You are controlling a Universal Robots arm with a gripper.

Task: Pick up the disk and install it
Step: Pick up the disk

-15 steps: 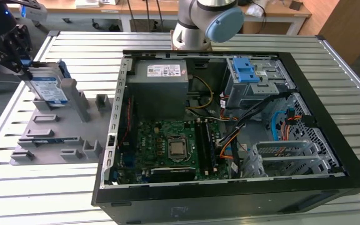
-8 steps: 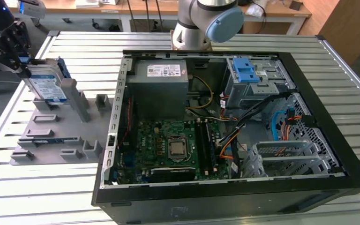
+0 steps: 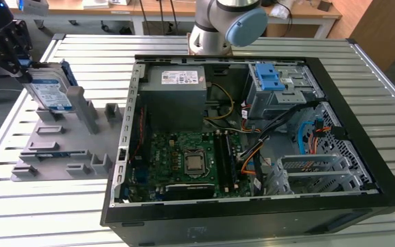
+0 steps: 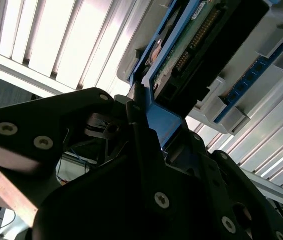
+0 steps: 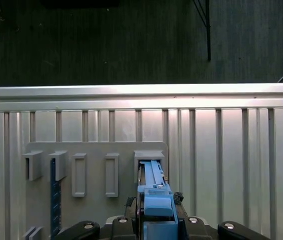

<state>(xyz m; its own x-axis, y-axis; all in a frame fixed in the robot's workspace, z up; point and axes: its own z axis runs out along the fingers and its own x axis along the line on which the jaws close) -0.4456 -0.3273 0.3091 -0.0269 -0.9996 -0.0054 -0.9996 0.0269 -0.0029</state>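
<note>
Slatted metal table (image 3: pixel 183 43) carries the whole scene in the exterior view, with wooden benches (image 3: pixel 163 7) behind and the arm (image 3: pixel 228 23) rising at the far edge. At that view's left, the gripper (image 3: pixel 20 64) is clamped on the disk (image 3: pixel 50 87), which stands on edge, tilted, its lower end among the posts of a grey fixture (image 3: pixel 53 154). The disk's white-and-blue label (image 3: pixel 43 91) faces the camera. To the exterior view's right lies an open computer case (image 3: pixel 252 213); its power supply (image 3: pixel 177 90) bears a white sticker (image 3: pixel 180 77).

In the second wrist view the black gripper (image 4: pixel 151 115) pinches the disk's blue carrier (image 4: pixel 166 125), with the green circuit board (image 4: pixel 181 50) above and table slats (image 4: pixel 56 40) behind.

In the first wrist view the table (image 5: pixel 231 140) ends at a dark floor (image 5: pixel 106 40). The disk (image 5: pixel 154 185) shows edge-on, reaching from the gripper (image 5: pixel 156 227) to a raised bracket of the fixture (image 5: pixel 96 150).
</note>
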